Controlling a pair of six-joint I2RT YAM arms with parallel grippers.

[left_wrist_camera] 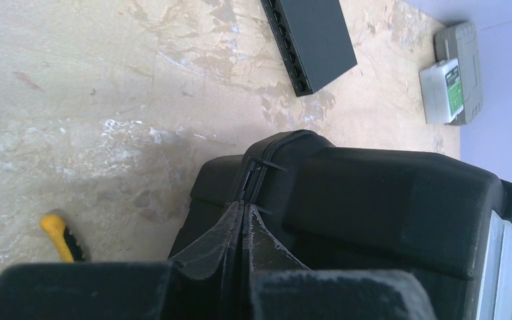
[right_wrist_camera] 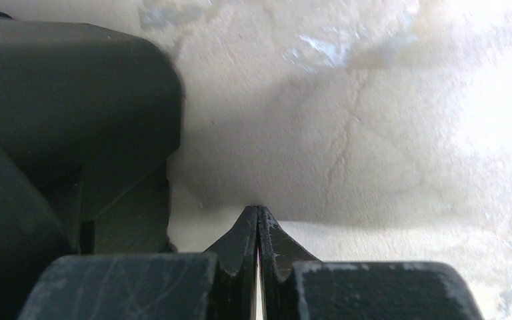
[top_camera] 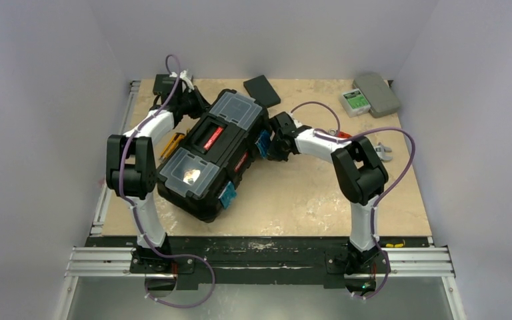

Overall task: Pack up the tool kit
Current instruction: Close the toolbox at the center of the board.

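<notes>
The left end effector [left_wrist_camera: 245, 207] has its fingers pressed together with nothing between them; its tips sit right at an end corner of the black toolbox [left_wrist_camera: 373, 200], which fills the space ahead and to its right – whether they touch it, I cannot tell. A yellow-handled tool [left_wrist_camera: 60, 233] lies on the worktop [left_wrist_camera: 107, 100] off to its left; a thin black device [left_wrist_camera: 310, 40] rests well ahead, a grey case [left_wrist_camera: 463, 70] farther on. The right end effector [right_wrist_camera: 258, 210] is likewise closed and empty – its tips hang over bare worktop; the toolbox stands just beside it on its left, lid down.
</notes>
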